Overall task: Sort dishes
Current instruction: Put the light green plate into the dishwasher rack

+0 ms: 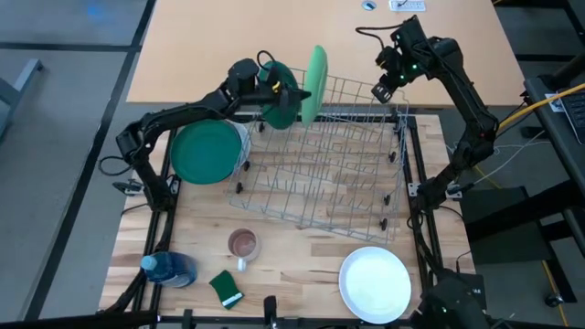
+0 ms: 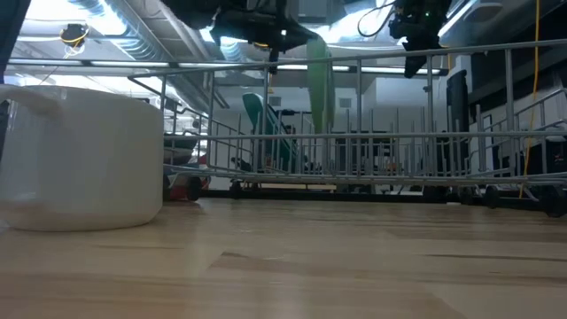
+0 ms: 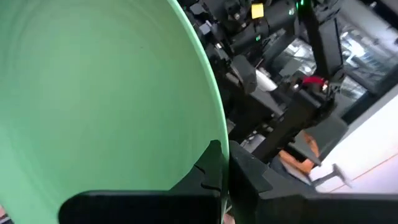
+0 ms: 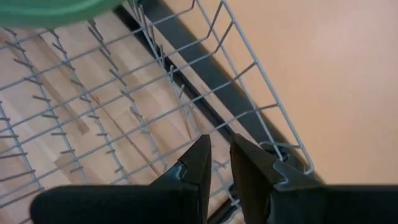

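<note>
Above the far end of the grey wire dish rack (image 1: 320,164), the left gripper (image 1: 302,93) is clamped on 1 upright light green round plate (image 1: 316,82); missing a slot could tip it over. The right gripper (image 1: 384,90) hovers nearby, fingers slightly apart, empty.

A pale wooden tabletop (image 1: 302,247) with a dark frame stands on a grey floor (image 1: 55,119). Behind it sits a larger tan table (image 1: 228,37). In the low view the room beyond shows a ceiling with silver ducts (image 2: 97,18) and bright light panels (image 2: 354,35), plus white walls (image 2: 390,97) and dim equipment. A yellow cable (image 1: 548,99) runs at the right edge.
</note>
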Controlling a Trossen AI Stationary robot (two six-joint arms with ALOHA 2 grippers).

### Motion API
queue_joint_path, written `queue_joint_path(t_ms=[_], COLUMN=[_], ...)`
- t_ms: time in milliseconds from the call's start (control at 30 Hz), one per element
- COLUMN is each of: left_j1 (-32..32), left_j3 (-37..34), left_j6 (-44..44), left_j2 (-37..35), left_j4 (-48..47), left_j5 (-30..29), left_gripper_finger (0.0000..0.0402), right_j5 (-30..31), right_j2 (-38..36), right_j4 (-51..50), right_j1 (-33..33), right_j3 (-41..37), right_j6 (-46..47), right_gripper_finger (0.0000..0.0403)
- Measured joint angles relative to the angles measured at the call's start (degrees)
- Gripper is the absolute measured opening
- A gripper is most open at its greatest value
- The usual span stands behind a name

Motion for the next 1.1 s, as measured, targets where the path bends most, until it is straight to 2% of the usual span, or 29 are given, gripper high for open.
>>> queue_joint_path(t_ms=[100, 400, 1100], left_j1=[0.8, 1.8, 2.6], left_j3=[0.0, 0.0, -0.2], left_j6=[-1.6, -1.2, -0.3], left_j2=[1.3, 2.9, 2.8], left_j4=[2.9, 2.9, -2.5], left_j5=[1.8, 1.6, -1.2], left_gripper_finger=[0.0000, 0.0000, 0.0000], right_j5=[0.0, 0.0, 0.0], right_j2=[0.0, 0.0, 0.0], right_j4=[0.9, 1.0, 0.9], right_j1=[0.1, 0.1, 0.1], right_j3=[0.0, 0.0, 0.0], right_j6=[0.0, -0.1, -0.1], right_gripper_finger=[0.0065, 0.0065, 0.0065])
